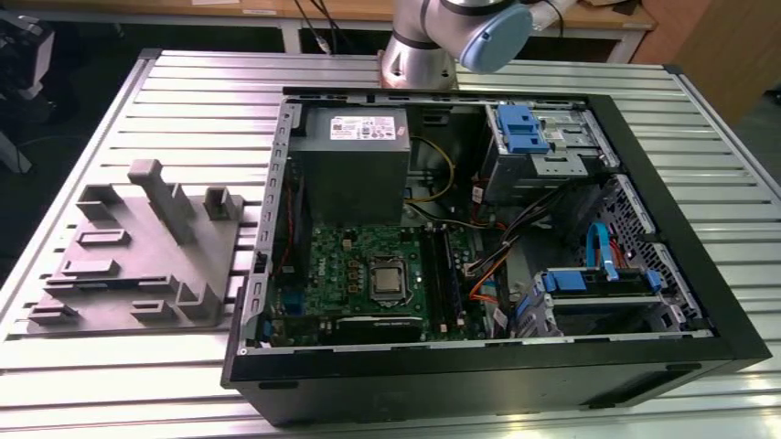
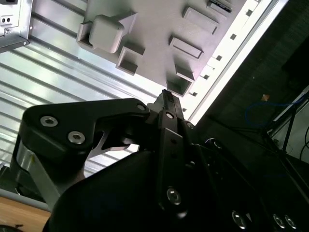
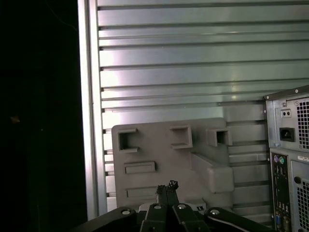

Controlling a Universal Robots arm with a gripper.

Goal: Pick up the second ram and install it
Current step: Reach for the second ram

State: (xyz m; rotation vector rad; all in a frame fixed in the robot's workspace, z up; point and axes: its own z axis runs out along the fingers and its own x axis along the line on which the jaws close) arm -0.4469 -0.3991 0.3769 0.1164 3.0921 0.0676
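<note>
Second wrist view: the gripper [image 2: 166, 94] has its two black fingers [image 2: 170, 130] pressed together, tip against tip, and I can make out nothing pinched between them. The first wrist view shows the same gripper [image 3: 166, 186] with its tips meeting. Well beyond the fingertips, apart from them, lies the grey moulded fixture [image 2: 154, 29], seen in the first wrist view [image 3: 164, 159] with three open pockets, two flat raised rectangles and one bigger block. It rests on the slatted metal table [image 3: 193, 63]. Off to one side of the gripper, farther from the tips than the fixture, is the rear panel of the computer case [image 3: 289, 145] with its power socket and ports. In the exterior view the arm [image 1: 427, 37] rises at the far edge of the table [image 1: 183, 91]. The fixture [image 1: 134, 265] sits just beside the open case [image 1: 705, 274]. Inside the case are the power supply [image 1: 354, 137], the green motherboard [image 1: 347, 261] with its processor socket [image 1: 388, 279], and blue drive carriers [image 1: 528, 128]. Long dark strips [image 1: 447, 274] stand in the slots just beside the processor socket, far from the gripper. I cannot tell whether one of them is the second ram, nor can I pick it out on the fixture.
</note>
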